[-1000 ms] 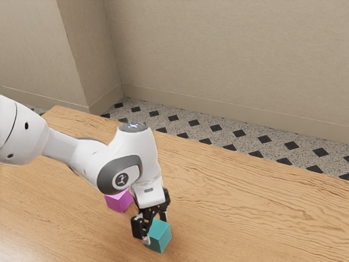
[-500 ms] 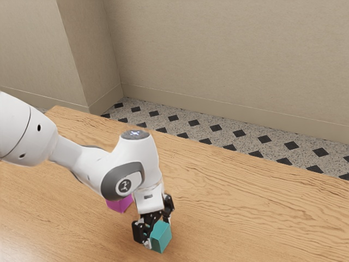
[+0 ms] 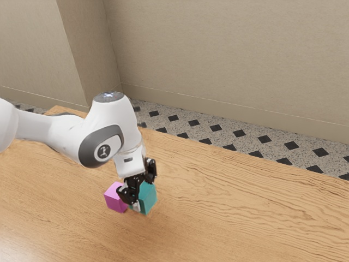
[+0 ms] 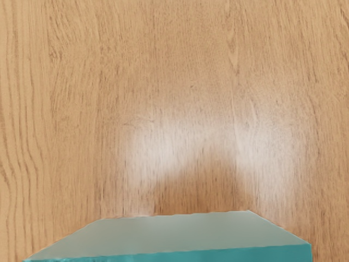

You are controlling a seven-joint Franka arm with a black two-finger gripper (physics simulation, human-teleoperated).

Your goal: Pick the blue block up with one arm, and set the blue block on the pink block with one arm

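A: Quick rundown, exterior view, L to R?

B: White jointed arm comes in from the left. Next, a small matte pink block on the pale wood-grain bench. Just beside it, on the exterior view's right, is the black two-finger gripper. Its jaws are closed to abt block width, clamping the solid teal-tinted blue block from two sides.

A: Is the blue block on the bench?

B: Prob not. It looks lifted a little, slightly tilted, roughly level w/ the pink block and not above it yet. In the wrist view its top face sits right under the hand, w/ bare bench beyond.

A: Handling?

B: My guess: light, rigid, smooth-faced. It won't squash but could slip or twist. Two opposite flat sides, near mid-height, is the right hold. Avoid corners.

A: Vs 1 s ago?

B: Then it sat on the bench, nearer the camera, w/ the gripper down around it. Since then the arm has risen & swung left, bringing it beside the pink block, which now shows more fully.
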